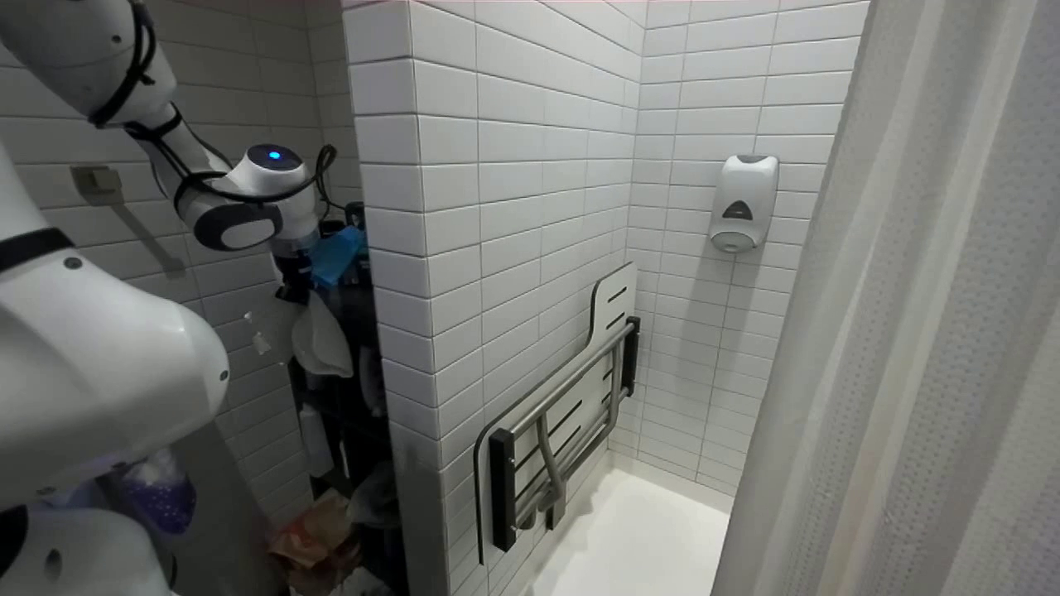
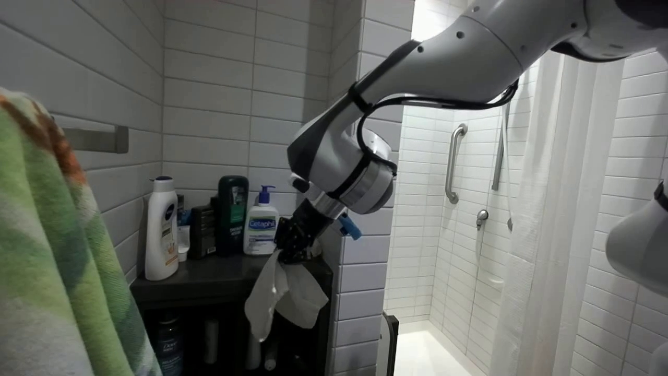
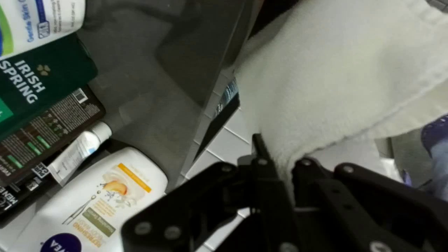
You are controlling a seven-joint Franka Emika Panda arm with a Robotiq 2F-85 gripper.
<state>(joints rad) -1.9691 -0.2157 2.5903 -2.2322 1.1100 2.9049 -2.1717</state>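
White cloth point(image 3: 332, 80) in claw point(image 2: 291, 255), near right of table point(image 2: 224, 269)

Claw is narrow, pinching the cloth by one bunched bit; rest drapes loose below. In an exterior view the cloth hangs in front of the table's right end; can't tell if it touches the edge.

Step in hand, my read: grasp done, cloth held aloft. Next move likely calls for a firm pinch and a path that spares the loose folds from snagging on the edge or bottles.

Containers on the table, left to right: Nivea bottle point(image 2: 162, 230), small tube point(image 3: 82, 148), dark bottle point(image 2: 202, 230), green bottle point(image 2: 232, 216), pump bottle point(image 2: 261, 230). Nivea label reads body wash, pump bottle is Cetaphil. Walls look opaque, so fill levels can't be told. Pump bottle is just beside the claw in that view; gap unclear.

Under the table: Dove bottle point(image 2: 169, 344) at left, slim pale container point(image 2: 211, 339) right of it; others too dark to name. Coloured towel point(image 2: 57, 250) hangs near left.
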